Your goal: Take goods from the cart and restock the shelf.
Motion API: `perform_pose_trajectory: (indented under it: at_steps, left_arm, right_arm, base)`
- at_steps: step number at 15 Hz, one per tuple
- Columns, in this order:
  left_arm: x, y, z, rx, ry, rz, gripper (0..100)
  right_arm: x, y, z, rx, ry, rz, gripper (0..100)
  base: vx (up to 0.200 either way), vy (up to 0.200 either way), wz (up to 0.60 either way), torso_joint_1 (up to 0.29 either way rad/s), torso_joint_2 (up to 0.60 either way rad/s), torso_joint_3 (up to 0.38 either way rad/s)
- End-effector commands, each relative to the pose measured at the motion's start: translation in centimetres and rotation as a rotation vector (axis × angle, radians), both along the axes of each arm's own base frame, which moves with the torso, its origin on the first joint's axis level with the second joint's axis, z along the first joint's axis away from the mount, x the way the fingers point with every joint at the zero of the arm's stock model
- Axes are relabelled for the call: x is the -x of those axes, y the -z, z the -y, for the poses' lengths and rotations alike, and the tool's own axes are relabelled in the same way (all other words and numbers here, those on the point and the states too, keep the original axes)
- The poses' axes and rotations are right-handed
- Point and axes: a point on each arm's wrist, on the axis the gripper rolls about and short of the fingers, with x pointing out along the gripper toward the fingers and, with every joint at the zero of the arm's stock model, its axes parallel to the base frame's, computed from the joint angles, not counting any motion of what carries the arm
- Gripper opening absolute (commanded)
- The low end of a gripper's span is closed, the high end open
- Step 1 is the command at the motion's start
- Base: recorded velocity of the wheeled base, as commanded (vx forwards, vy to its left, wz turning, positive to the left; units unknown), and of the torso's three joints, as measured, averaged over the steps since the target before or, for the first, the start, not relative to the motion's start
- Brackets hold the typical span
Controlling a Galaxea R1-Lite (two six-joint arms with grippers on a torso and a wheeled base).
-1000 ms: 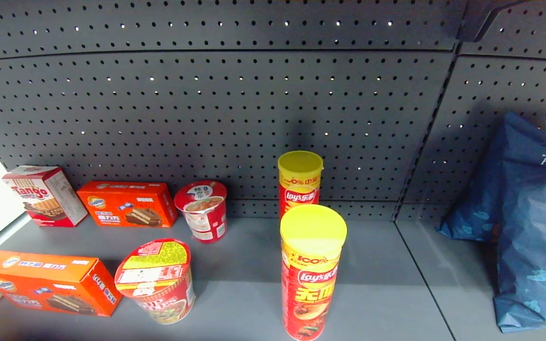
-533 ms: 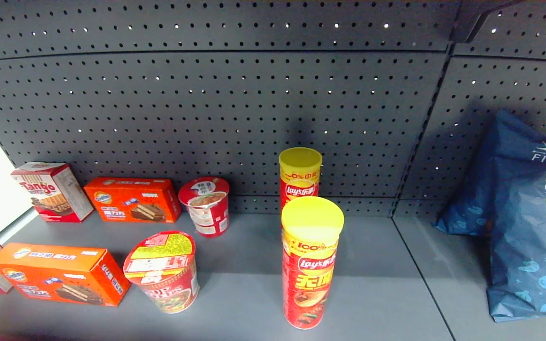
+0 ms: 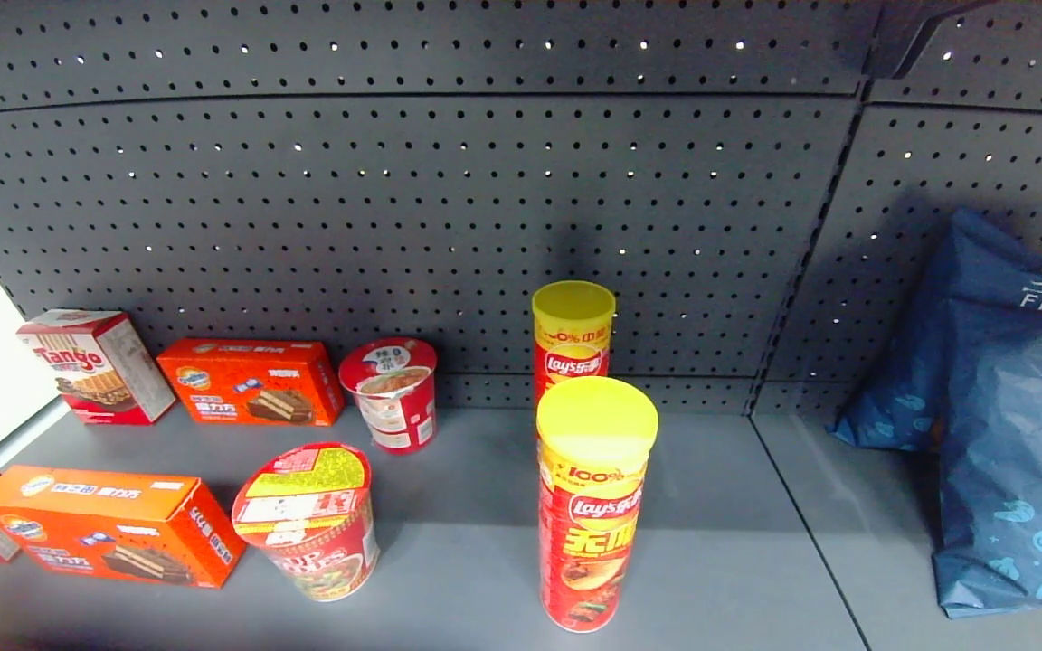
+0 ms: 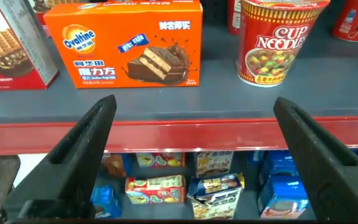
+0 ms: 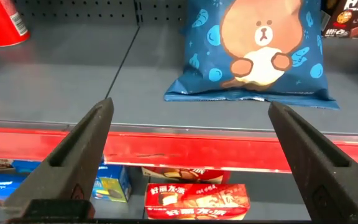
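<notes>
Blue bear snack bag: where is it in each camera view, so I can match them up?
Head view: bear bag at the shelf's right end.
Left wrist view: not in it.
Right wrist view: bear bag behind the red shelf edge.
Shared landmark: shelf seam beside the bag.

In left wrist view, left tool is seen held level and pointed forward; its two dark fingers are spread wide, tips well apart; tool is carried empty; in right wrist view, right tool is posed alike; fingers are set wide apart, tips well separated; tool is carried empty
</notes>
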Motion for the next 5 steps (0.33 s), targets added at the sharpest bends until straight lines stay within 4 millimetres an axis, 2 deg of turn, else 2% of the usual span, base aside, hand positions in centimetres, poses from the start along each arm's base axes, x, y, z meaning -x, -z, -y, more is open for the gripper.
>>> perform_pose_trajectory:
  at_steps: [1,5]
  left_arm:
    - [0.0,-0.01,0.0,-0.001,0.001,0.001,100]
    - [0.0,-0.01,0.0,0.0,0.0,0.001,100]
  right_arm:
    - [0.0,0.0,0.0,0.001,-0.001,0.0,100]
    - [-0.01,0.0,0.0,-0.001,-0.001,-0.002,100]
  base:
    - [0.0,0.0,0.0,0.0,0.0,0.0]
    - [0.0,0.0,0.0,0.0,0.0,0.0]
